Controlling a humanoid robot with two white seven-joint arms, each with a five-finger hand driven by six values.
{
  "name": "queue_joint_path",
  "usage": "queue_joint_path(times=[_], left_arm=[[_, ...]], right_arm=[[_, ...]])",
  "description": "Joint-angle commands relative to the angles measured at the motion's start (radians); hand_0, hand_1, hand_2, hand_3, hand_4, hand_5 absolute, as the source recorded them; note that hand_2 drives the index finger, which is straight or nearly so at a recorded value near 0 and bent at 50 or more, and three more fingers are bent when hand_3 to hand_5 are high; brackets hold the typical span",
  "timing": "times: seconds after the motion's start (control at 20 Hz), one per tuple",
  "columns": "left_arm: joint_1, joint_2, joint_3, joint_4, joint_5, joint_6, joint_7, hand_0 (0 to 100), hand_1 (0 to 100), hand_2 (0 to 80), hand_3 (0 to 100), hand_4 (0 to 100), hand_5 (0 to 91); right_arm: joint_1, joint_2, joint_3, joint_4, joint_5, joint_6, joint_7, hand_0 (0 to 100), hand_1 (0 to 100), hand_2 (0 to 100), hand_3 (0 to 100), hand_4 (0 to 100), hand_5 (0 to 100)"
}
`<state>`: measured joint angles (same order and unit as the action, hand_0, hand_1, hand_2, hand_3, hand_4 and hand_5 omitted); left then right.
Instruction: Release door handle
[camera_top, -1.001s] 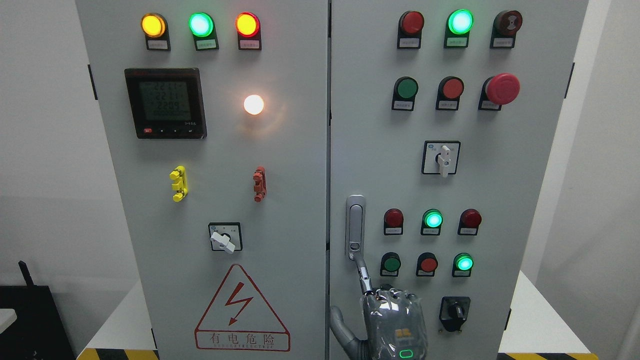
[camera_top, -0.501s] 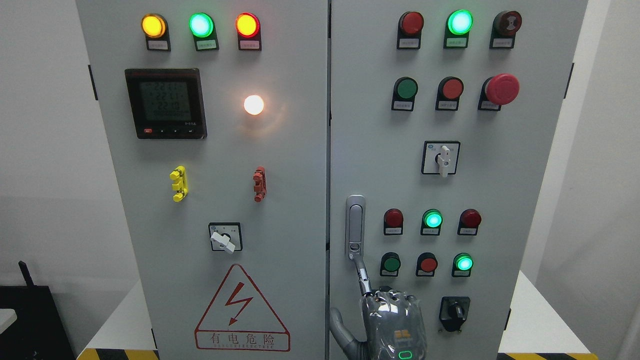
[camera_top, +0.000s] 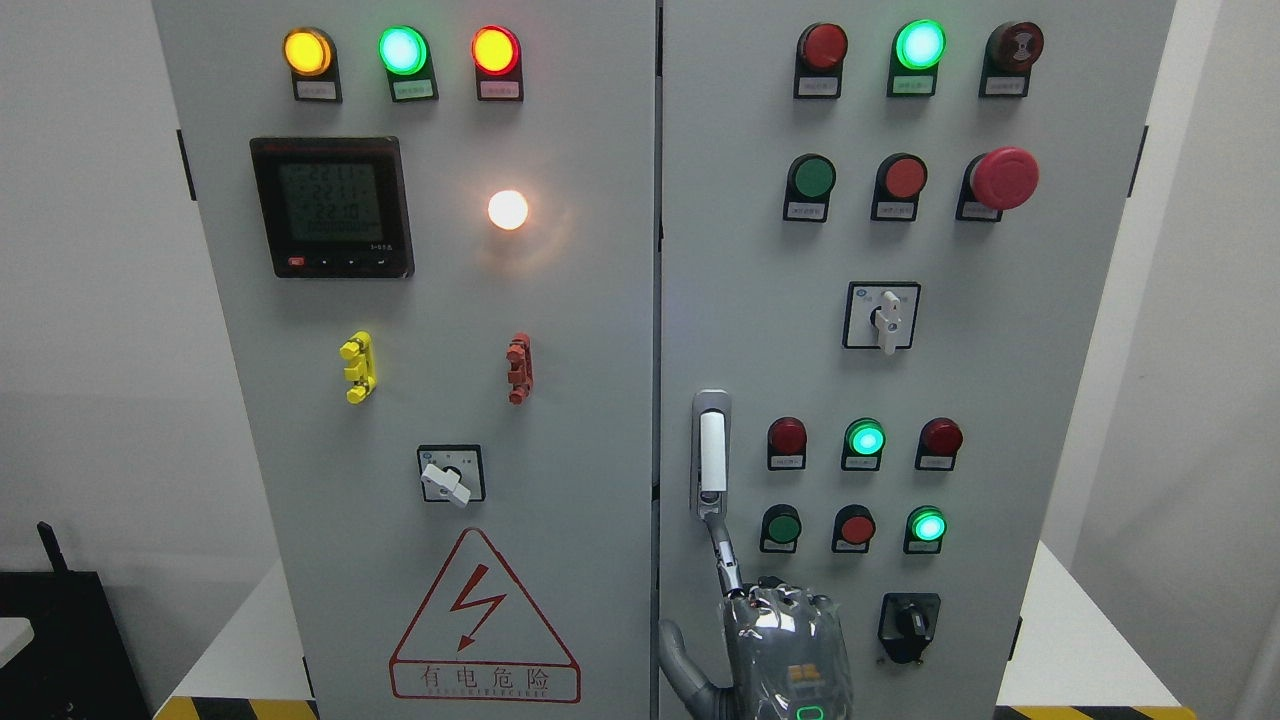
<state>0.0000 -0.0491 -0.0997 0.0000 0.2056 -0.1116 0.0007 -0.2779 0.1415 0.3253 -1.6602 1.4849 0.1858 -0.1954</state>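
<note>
We see door handle (camera_top: 711, 452) on right cabinet door (camera_top: 1060, 380), near its left edge, lower half. Our right hand (camera_top: 785, 650) rises from bottom edge, index finger (camera_top: 723, 548) extended, tip touching handle's lower end; grasping nothing, other fingers curled.

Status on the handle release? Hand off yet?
Done: the door handle shows its lever popped out of the housing. In hand: the right hand has one finger extended to the handle's lower end. Left: pull the finger clear.
</note>
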Motion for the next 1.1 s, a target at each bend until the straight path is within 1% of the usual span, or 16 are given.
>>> queue_joint_path(times=[0.0,0.2,0.5,1.05], left_arm=[[0.031,0.000,0.000,-0.031,0.000,0.000,0.001,12,39,0.0,0,0,0.0],[0.031,0.000,0.000,-0.029,0.000,0.000,0.001,12,39,0.0,0,0,0.0],[0.031,0.000,0.000,-0.031,0.000,0.000,0.001,12,39,0.0,0,0,0.0],[0.031,0.000,0.000,-0.031,0.000,0.000,0.001,12,39,0.0,0,0,0.0]], right_arm=[[0.003,0.001,0.001,0.000,0.000,0.001,-0.001,39,16,0,100,89,98],[0.002,0.001,0.000,-0.001,-0.002,0.001,-0.001,39,16,0,100,89,98],[0.000,0.000,0.001,-0.007,-0.002,-0.008,-0.013,39,16,0,100,89,98],[-0.004,0.001,0.000,-0.021,-0.003,-0.006,-0.013,39,16,0,100,88,98]])
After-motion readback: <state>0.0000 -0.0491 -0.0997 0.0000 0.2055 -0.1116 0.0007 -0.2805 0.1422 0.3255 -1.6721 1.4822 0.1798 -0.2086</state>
